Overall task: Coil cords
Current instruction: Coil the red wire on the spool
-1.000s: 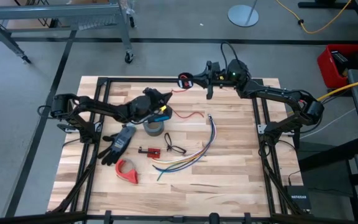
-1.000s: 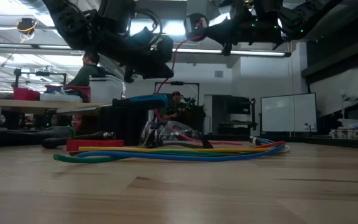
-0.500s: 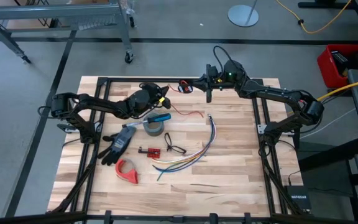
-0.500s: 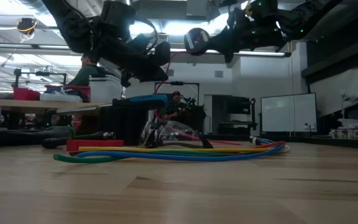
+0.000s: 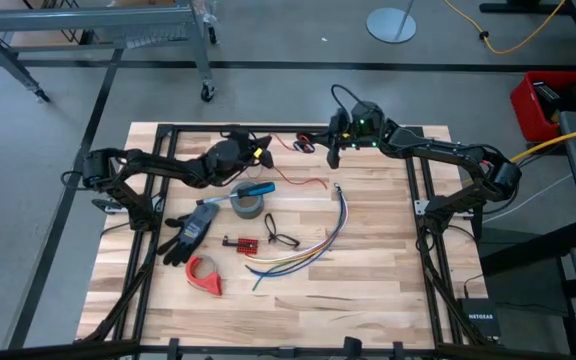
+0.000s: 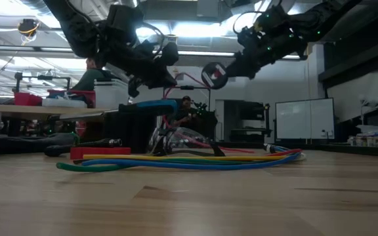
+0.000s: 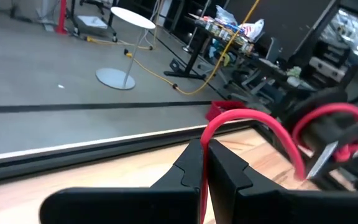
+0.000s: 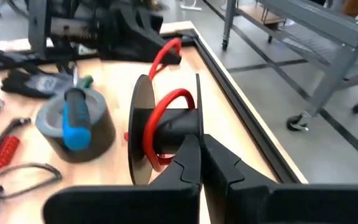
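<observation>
Even overhead light, soft shadows; low view backlit by glaring ceiling lights point(image 6: 195, 29), arms silhouetted; wrist views blurred nearby.

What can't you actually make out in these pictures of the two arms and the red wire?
- High view: the red wire is too thin to follow between the left gripper and the right gripper.
- Right wrist view: the spool hides how many turns are wound.
- Low view: the multicoloured wires screen the tools behind them.

Pale planked wood, matt, for the table point(image 5: 368, 280). Thin red wire point(image 8: 166, 109), smooth glossy plastic sheath, pinched in the matt black left gripper. Beside it, grey tape roll point(image 8: 73, 127), dull, under a blue rubbery screwdriver handle point(image 8: 76, 118).
</observation>
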Action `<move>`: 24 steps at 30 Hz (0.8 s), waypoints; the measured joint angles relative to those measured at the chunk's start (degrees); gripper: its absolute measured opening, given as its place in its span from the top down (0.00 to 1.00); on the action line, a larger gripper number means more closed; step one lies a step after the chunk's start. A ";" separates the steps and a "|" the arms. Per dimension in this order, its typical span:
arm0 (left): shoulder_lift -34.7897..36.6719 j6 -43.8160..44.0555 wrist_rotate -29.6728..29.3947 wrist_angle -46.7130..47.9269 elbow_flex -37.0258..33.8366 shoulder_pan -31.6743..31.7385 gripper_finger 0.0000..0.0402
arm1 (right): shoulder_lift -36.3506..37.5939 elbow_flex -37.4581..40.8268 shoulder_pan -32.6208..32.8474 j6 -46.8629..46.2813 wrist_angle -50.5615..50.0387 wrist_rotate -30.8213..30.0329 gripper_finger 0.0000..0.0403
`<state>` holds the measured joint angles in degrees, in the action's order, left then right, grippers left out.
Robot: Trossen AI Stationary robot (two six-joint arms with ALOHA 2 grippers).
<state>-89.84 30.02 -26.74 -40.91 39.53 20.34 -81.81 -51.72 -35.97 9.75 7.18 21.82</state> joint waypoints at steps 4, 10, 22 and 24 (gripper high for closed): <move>0.00 2.47 0.04 -0.04 0.00 1.61 1.00 | -0.01 0.01 0.00 1.38 -0.90 0.21 1.00; 0.00 5.58 4.07 -0.02 1.43 4.19 1.00 | -0.01 0.00 1.19 3.05 -1.44 -0.51 1.00; 0.00 6.05 11.91 0.12 8.32 3.00 1.00 | 0.00 0.00 6.52 5.71 -4.13 -22.78 1.00; 0.00 6.04 12.45 0.09 9.17 2.07 1.00 | -0.01 0.00 6.54 4.76 -3.74 -24.53 1.00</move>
<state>-89.84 36.05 -14.28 -40.82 48.70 22.41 -81.82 -51.72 -29.43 14.52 3.44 -2.70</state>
